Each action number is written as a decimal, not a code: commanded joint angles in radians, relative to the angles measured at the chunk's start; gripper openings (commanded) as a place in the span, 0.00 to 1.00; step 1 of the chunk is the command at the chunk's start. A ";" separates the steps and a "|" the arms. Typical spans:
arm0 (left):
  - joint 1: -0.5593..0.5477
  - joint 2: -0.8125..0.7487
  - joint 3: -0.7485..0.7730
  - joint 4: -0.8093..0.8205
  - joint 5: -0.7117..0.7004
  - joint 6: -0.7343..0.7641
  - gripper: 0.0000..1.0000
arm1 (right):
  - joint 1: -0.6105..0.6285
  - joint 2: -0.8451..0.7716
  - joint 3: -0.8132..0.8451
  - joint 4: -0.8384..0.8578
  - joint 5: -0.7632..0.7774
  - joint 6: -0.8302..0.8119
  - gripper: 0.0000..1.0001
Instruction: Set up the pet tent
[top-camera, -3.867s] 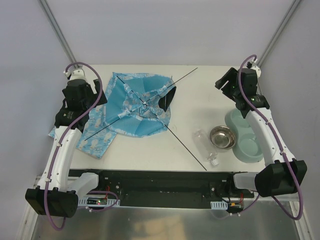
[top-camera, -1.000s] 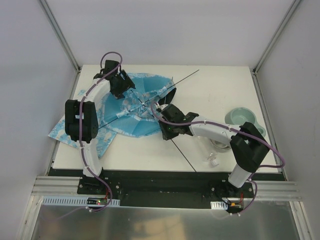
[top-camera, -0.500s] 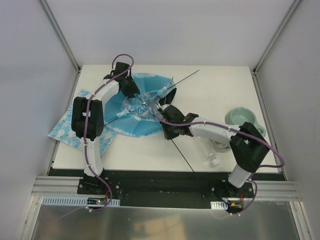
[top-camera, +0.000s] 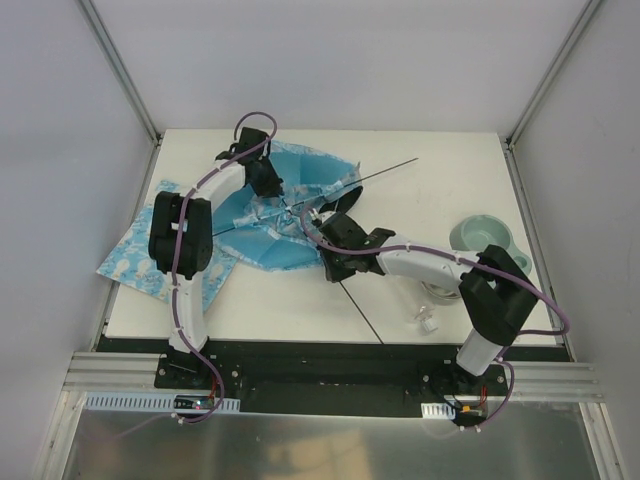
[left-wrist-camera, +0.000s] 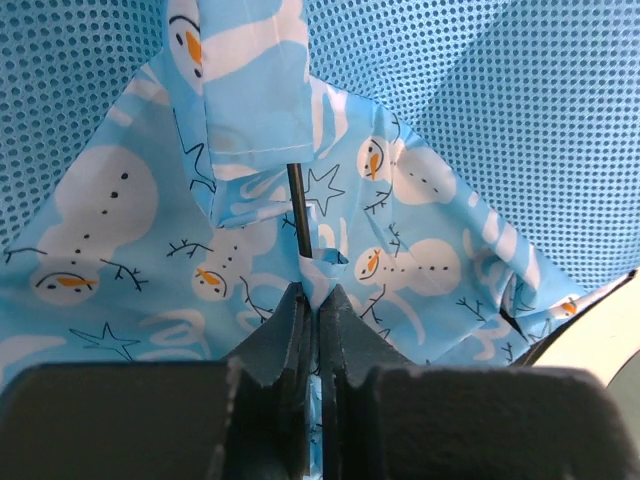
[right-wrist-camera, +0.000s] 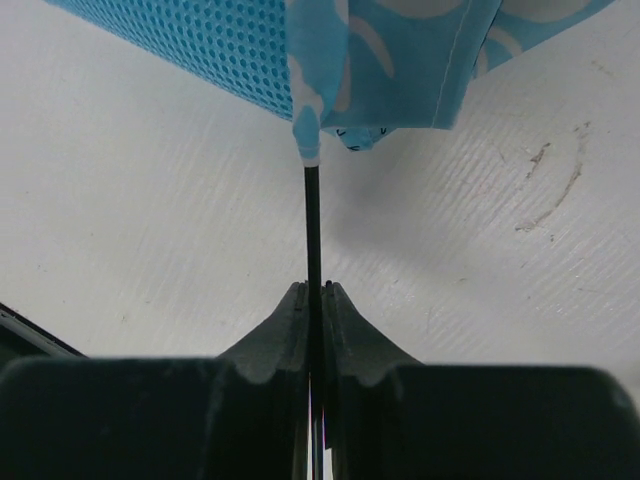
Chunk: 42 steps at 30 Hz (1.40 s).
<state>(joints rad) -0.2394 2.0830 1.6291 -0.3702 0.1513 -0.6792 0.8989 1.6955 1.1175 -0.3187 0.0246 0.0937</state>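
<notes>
The pet tent (top-camera: 280, 245) lies collapsed at the far left of the table (top-camera: 440, 180), overlapping a printed mat (top-camera: 130, 263). The left end effector (left-wrist-camera: 318, 305) is clamped on its snowman-print fabric at a pole sleeve. The right end effector (right-wrist-camera: 314, 292) is clamped on a black pole (right-wrist-camera: 312, 225) protruding from the fabric edge.

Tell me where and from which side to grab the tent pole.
The bare black pole just past the hem of the pet tent, coming from its free end: there it runs straight and clear of fabric. The right gripper is shut on it.
</notes>
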 joint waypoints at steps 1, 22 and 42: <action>-0.041 -0.027 0.040 -0.019 0.027 0.055 0.00 | 0.003 -0.056 0.011 0.020 0.029 0.034 0.00; -0.155 0.005 0.173 -0.078 0.081 0.044 0.32 | 0.006 -0.232 -0.025 -0.089 0.207 0.248 0.00; -0.143 -0.176 0.311 -0.185 -0.252 0.216 0.94 | 0.006 -0.093 0.133 -0.086 0.201 0.324 0.00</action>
<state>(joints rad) -0.3916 2.0495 1.9060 -0.5308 -0.0055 -0.5095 0.9073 1.5818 1.1751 -0.4438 0.1986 0.3885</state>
